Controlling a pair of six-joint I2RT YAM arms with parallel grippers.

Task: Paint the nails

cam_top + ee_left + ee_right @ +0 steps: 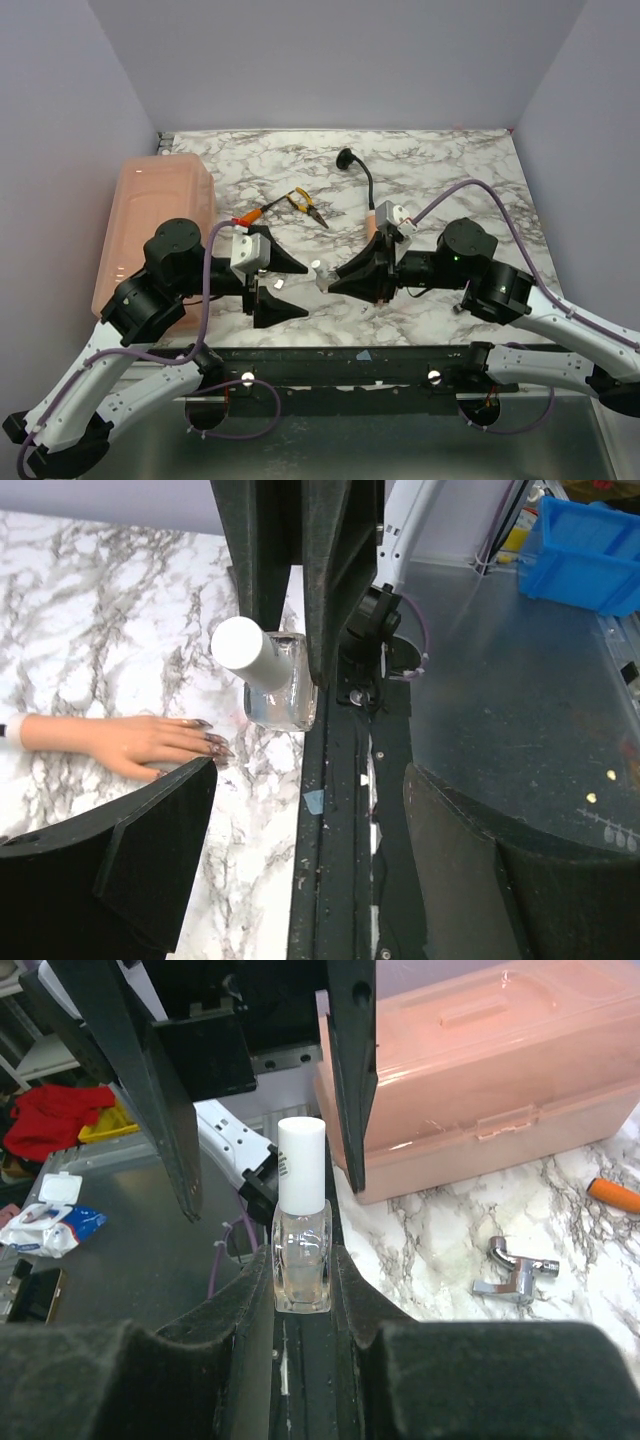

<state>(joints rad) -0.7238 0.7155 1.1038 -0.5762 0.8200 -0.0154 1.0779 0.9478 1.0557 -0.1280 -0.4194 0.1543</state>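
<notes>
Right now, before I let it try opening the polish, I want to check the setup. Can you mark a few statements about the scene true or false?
1. The right end effector grips a clear bottle. True.
2. The cap is off the bottle. False: the white cap is on it.
3. The left end effector is shut on the cap. False: its jaws stand wide apart and hold nothing.
4. A pink box with its lid shut sits at the left side of the table. True.
5. The hand is standing upright on its wrist. False: it lies flat on the table.
</notes>
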